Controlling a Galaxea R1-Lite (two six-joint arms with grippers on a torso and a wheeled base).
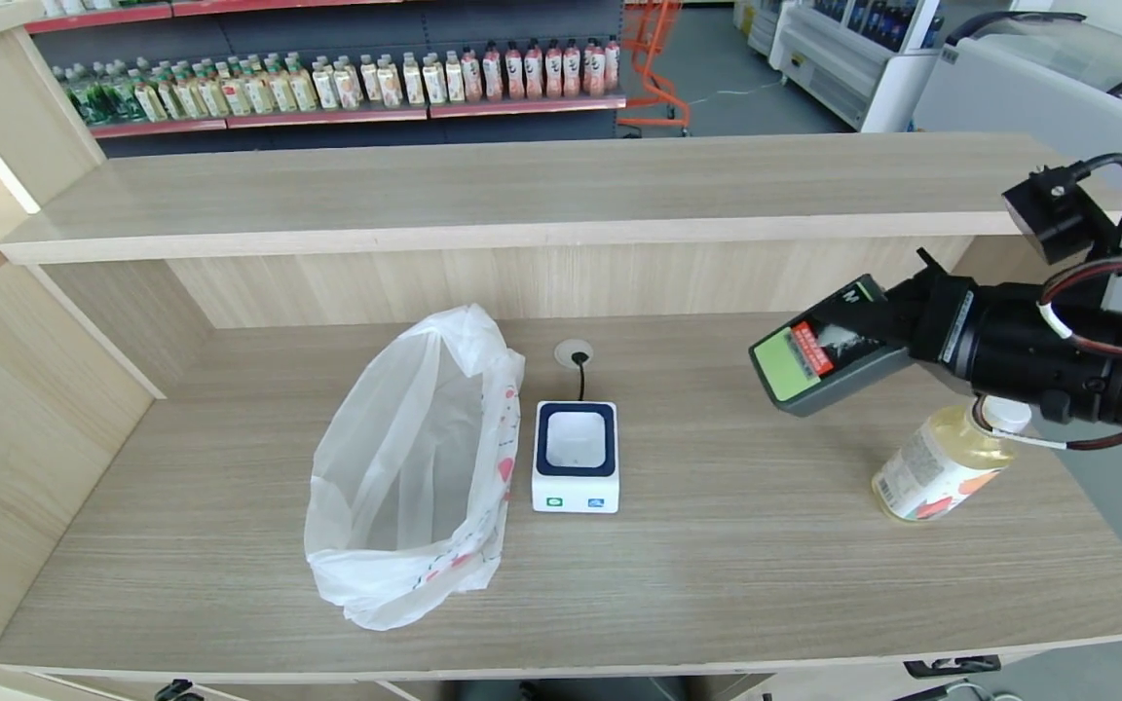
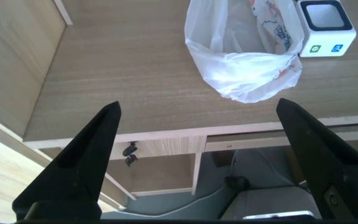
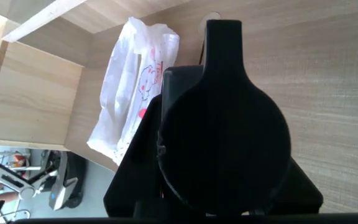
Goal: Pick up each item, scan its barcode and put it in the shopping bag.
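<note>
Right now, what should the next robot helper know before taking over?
Left gripper: open, empty, off the front of the counter.
Right gripper: shut on a dark box, held up right of the scanner.
Bottle stands on the counter under that arm.
Shopping bag stands open left of the scanner, looks empty.
Done: box picked up.
To do: scan and bag the box, then the bottle.

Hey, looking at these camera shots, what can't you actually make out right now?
- Right wrist view: the barcode side of the box, hidden behind the right gripper that holds it.
- Head view: the bottle cap, partly covered by the right arm; the box's print is too small to read.
- Left wrist view: the scanner, cut off by the top edge.
</note>
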